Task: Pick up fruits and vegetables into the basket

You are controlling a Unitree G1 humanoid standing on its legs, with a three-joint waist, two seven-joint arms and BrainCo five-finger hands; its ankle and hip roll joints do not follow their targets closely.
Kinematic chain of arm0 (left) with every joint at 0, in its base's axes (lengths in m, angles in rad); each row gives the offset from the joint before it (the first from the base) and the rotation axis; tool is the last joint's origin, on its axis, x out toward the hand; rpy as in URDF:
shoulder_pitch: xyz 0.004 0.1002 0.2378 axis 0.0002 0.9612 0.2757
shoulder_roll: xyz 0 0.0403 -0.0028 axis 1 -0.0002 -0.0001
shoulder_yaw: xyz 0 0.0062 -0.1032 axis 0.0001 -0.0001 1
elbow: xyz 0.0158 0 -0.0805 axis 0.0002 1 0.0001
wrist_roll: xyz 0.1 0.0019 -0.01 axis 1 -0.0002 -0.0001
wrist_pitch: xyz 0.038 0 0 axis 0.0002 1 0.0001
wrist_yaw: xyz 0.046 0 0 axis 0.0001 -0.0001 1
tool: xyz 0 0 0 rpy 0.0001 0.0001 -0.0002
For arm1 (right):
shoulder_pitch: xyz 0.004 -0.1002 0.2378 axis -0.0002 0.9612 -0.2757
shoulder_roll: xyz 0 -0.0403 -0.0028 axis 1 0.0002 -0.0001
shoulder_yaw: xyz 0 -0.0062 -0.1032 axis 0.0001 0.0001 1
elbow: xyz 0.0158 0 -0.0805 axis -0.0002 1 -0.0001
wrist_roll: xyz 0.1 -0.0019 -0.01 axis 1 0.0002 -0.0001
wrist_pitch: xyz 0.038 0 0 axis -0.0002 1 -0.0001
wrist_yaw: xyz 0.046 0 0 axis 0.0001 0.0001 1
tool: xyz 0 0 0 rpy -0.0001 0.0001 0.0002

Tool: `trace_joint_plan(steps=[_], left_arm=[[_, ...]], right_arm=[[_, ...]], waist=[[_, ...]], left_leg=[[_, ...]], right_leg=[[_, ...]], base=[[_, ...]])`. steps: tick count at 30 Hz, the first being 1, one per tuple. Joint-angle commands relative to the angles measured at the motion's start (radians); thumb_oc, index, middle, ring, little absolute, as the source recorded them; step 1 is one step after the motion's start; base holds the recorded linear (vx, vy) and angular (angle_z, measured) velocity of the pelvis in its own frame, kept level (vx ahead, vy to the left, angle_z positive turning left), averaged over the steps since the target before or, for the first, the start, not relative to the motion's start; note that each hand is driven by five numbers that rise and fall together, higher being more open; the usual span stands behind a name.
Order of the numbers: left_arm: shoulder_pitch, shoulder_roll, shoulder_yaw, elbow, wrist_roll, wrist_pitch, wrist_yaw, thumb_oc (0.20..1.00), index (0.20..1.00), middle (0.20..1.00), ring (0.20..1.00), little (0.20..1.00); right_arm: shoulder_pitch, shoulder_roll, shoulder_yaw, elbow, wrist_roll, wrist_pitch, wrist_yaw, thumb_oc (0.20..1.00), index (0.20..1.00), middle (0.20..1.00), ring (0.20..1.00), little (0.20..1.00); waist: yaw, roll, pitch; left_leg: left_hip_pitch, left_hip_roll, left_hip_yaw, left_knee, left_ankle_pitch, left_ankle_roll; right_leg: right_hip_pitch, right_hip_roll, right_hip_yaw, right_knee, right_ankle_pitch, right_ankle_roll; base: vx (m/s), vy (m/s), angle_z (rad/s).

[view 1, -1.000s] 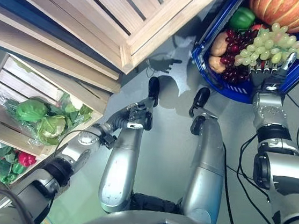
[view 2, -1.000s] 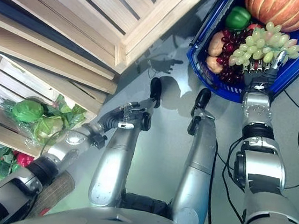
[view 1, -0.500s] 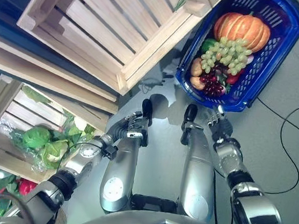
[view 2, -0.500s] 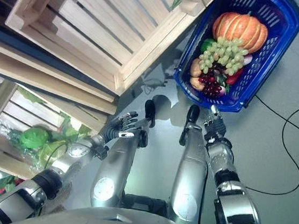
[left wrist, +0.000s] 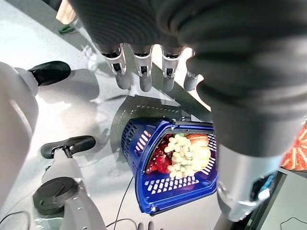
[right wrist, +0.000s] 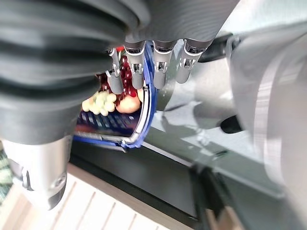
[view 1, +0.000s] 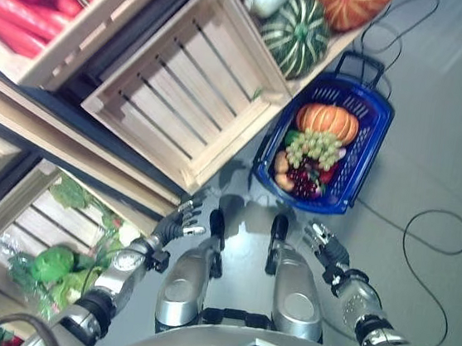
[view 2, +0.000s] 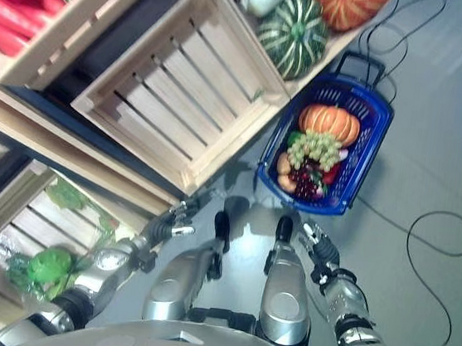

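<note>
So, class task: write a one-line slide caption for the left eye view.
Blue basket of pumpkin and grapes on the floor beside wooden crates, both hands open.

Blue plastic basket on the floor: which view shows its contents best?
The left eye view: the blue plastic basket lies whole, with its contents in plain sight. The right eye view matches; the left wrist view shows it whole from another side; the right wrist view catches one corner.

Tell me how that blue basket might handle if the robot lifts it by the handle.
The basket looks packed: a pumpkin, green grapes and red grapes, so probably heavy. The pumpkin sits toward one end, so it may tilt. Loose grapes could shift.
</note>
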Motion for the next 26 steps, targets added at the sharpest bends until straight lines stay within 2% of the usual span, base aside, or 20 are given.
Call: trace_joint_plan(steps=[1,3,5,9,12,13,15,18,19,20,26], left_arm=[[0.022,-0.015,0.053,0.039,0.041,0.010,0.010,1.000,1.000,1.000,1.000,1.000],[0.022,-0.035,0.082,0.096,0.053,0.045,0.013,1.000,1.000,1.000,1.000,1.000],[0.018,-0.051,0.102,0.152,0.097,0.061,0.016,1.000,1.000,1.000,1.000,1.000],[-0.015,-0.079,0.121,0.282,0.184,0.107,0.036,1.000,1.000,1.000,1.000,1.000],[-0.037,-0.086,0.126,0.342,0.204,0.157,0.015,1.000,1.000,1.000,1.000,1.000],[-0.038,-0.087,0.126,0.345,0.201,0.162,0.010,1.000,1.000,1.000,1.000,1.000],[-0.049,-0.095,0.145,0.367,0.179,0.220,-0.023,1.000,1.000,1.000,1.000,1.000],[-0.066,-0.106,0.151,0.393,0.178,0.280,-0.035,1.000,1.000,1.000,1.000,1.000],[-0.067,-0.112,0.160,0.412,0.171,0.305,-0.028,1.000,1.000,1.000,1.000,1.000],[-0.068,-0.117,0.167,0.420,0.157,0.322,-0.032,1.000,1.000,1.000,1.000,1.000],[-0.077,-0.132,0.177,0.442,0.180,0.385,-0.078,1.000,1.000,1.000,1.000,1.000]], right_arm=[[0.018,0.035,0.034,0.005,-0.111,0.016,0.017,1.000,1.000,1.000,1.000,1.000],[0.031,0.054,0.036,0.006,-0.145,0.061,0.017,1.000,1.000,1.000,1.000,1.000],[0.041,0.068,0.042,0.016,-0.198,0.063,0.010,1.000,1.000,1.000,1.000,1.000],[0.041,0.080,0.104,0.052,-0.501,0.086,-0.054,1.000,1.000,1.000,1.000,1.000],[0.019,0.083,0.119,0.067,-0.474,0.161,-0.067,1.000,1.000,1.000,1.000,1.000],[0.018,0.083,0.118,0.066,-0.476,0.166,-0.068,1.000,1.000,1.000,1.000,1.000],[0.005,0.083,0.125,0.070,-0.551,0.187,-0.090,1.000,1.000,1.000,1.000,1.000],[-0.001,0.087,0.135,0.077,-0.533,0.217,-0.035,1.000,1.000,1.000,1.000,1.000],[-0.002,0.093,0.133,0.083,-0.490,0.265,-0.012,1.000,1.000,1.000,1.000,1.000],[-0.001,0.097,0.128,0.087,-0.487,0.279,-0.020,1.000,1.000,1.000,1.000,1.000],[0.004,0.097,0.107,0.122,-0.488,0.319,0.006,1.000,1.000,1.000,1.000,1.000]], waist=[[0.020,-0.050,-0.052],[0.025,-0.062,-0.086],[0.027,-0.071,-0.110],[0.028,-0.087,-0.151],[0.035,-0.093,-0.165],[0.035,-0.093,-0.166],[0.036,-0.098,-0.179],[0.038,-0.100,-0.183],[0.039,-0.101,-0.191],[0.038,-0.101,-0.194],[0.038,-0.100,-0.209]], left_leg=[[-0.004,-0.046,-0.007,0.070,-0.145,0.022],[0.027,-0.046,-0.005,0.050,-0.146,0.024],[0.051,-0.045,-0.002,0.036,-0.147,0.024],[0.090,-0.052,0.006,0.030,-0.160,0.029],[0.108,-0.058,0.001,0.040,-0.171,0.035],[0.110,-0.058,0.001,0.041,-0.172,0.036],[0.117,-0.059,0.008,0.052,-0.183,0.040],[0.131,-0.063,0.004,0.062,-0.193,0.045],[0.140,-0.066,0.001,0.065,-0.196,0.046],[0.146,-0.066,0.002,0.066,-0.198,0.047],[0.177,-0.064,0.004,0.054,-0.201,0.048]], right_leg=[[0.022,-0.007,-0.039,0.069,-0.082,0.055],[0.052,-0.006,-0.038,0.050,-0.076,0.061],[0.075,-0.006,-0.041,0.032,-0.068,0.065],[0.116,-0.005,-0.036,-0.004,-0.056,0.066],[0.143,-0.006,-0.037,-0.010,-0.059,0.062],[0.144,-0.006,-0.037,-0.010,-0.059,0.061],[0.154,-0.006,-0.035,-0.012,-0.063,0.058],[0.173,-0.004,-0.037,-0.014,-0.065,0.052],[0.185,-0.003,-0.038,-0.017,-0.068,0.048],[0.191,-0.002,-0.038,-0.019,-0.069,0.047],[0.225,0.007,-0.043,-0.036,-0.072,0.040]], base=[[0.12,-0.004,-0.01],[0.11,0.001,0.00],[0.08,0.014,-0.01],[0.01,0.007,0.00],[0.00,-0.001,0.01],[0.00,0.001,0.08],[0.00,0.000,0.00],[0.00,0.000,0.00],[0.00,0.000,0.00],[0.00,0.000,0.00],[0.00,0.000,0.00]])
